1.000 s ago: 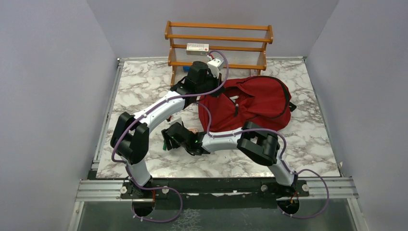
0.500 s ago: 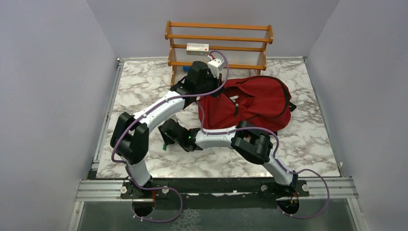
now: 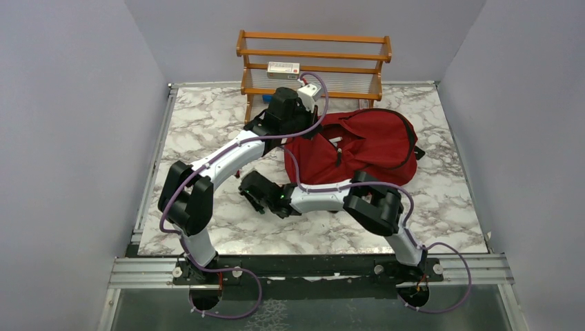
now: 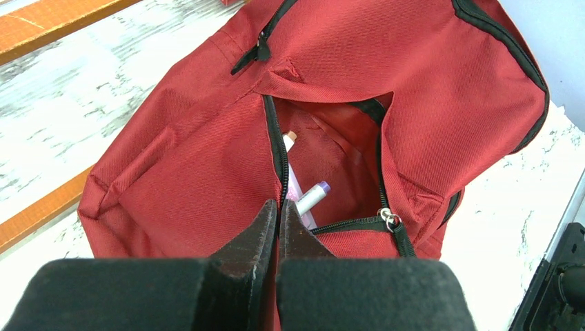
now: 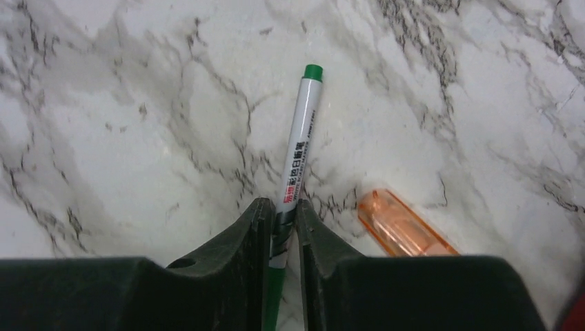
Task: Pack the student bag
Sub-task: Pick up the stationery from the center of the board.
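Grey walls [image 3: 69, 103] enclose a marble table [image 3: 448, 200] and apparently wooden rack [image 3: 331, 54].

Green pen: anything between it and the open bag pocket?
Nothing visible. The right gripper holds the green pen; the orange item lies beside it on the table. The left gripper pinches the pocket edge of the student bag; the opening is unobstructed, with pens inside.

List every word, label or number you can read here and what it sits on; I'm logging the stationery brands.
Little here can be quoted with confidence.
Green and white marker pen: a line of red and black Chinese print along the barrel, partly legible as 彩色白板笔 (colour whiteboard marker).
Small white box on the wooden rack: red-marked label, too small to read.
Dark red fabric backpack: no text visible.
Orange translucent plastic piece: no text visible.
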Available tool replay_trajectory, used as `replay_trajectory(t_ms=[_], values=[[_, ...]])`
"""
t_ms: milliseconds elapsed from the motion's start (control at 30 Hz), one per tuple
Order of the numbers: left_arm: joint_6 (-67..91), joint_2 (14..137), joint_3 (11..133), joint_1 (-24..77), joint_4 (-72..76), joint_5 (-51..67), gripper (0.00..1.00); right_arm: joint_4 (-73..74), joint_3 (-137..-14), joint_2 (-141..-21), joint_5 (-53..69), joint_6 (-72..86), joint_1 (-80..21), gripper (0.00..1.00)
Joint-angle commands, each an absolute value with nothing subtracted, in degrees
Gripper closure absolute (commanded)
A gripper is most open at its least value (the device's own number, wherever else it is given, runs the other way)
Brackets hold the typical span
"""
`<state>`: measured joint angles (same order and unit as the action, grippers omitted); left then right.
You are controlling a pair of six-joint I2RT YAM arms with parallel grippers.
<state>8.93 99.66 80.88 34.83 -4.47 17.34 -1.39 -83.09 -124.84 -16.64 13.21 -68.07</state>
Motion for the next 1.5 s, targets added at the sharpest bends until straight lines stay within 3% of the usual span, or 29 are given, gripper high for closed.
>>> replay_trajectory(t_ms=[0, 267, 367, 433, 800, 1167, 1467], values=[[8.2, 97.3, 81.6, 33.6, -2.5, 17.9, 1.00, 7.7, -74.7, -122.9, -5.2, 4.5, -67.7, 0.76], [8.3, 97.9, 81.5, 33.5, -2.4, 18.1, 1.00, 13.1, -69.5, -118.9, -2.1, 2.1, -67.7, 0.80], [8.3, 98.1, 81.5, 33.5, -2.4, 18.2, 1.00, 14.2, -70.0, -118.8, -3.0, 2.2, -67.7, 0.67], [8.3, 98.2, 81.5, 33.3, -2.4, 18.2, 1.00, 14.9, -70.7, -119.2, -3.8, 2.2, -67.7, 0.63], [8.4, 98.6, 81.4, 33.2, -2.2, 18.3, 1.00, 14.3, -68.3, -114.5, -4.9, 3.1, -67.7, 0.88], [8.0, 99.1, 81.1, 32.7, -1.9, 18.2, 1.00, 10.3, -54.4, -87.3, -1.2, 10.3, -67.7, 0.99], [8.7, 99.9, 80.9, 32.7, -1.3, 19.9, 1.00, 15.7, -43.3, -61.1, -20.1, 22.9, -67.7, 1.00]])
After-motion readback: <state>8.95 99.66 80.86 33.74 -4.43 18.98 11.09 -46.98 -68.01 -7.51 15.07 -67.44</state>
